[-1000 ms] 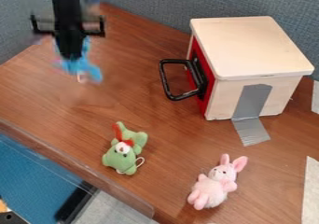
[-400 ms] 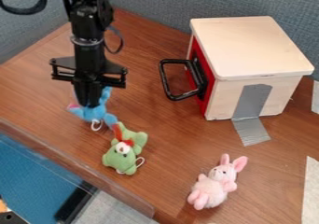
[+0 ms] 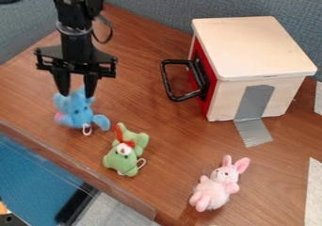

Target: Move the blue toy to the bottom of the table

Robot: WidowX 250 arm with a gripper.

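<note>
Blue plush seems to be the stuff of the small toy (image 3: 78, 113), which is laid on the wooden table (image 3: 170, 145), just beside the green toy (image 3: 117, 160) and up and to the left of it in the view. The gripper (image 3: 76, 91) is held over it with its fingers (image 3: 61, 83) spread apart about the toy's top; whether the plush is touched cannot be told. Light weight, soft give and little slip are to be expected, and breakage is hardly to be feared. The rounded middle is best taken hold of; if only a floppy outer part is pinched, the toy may be twisted or dropped.
</note>
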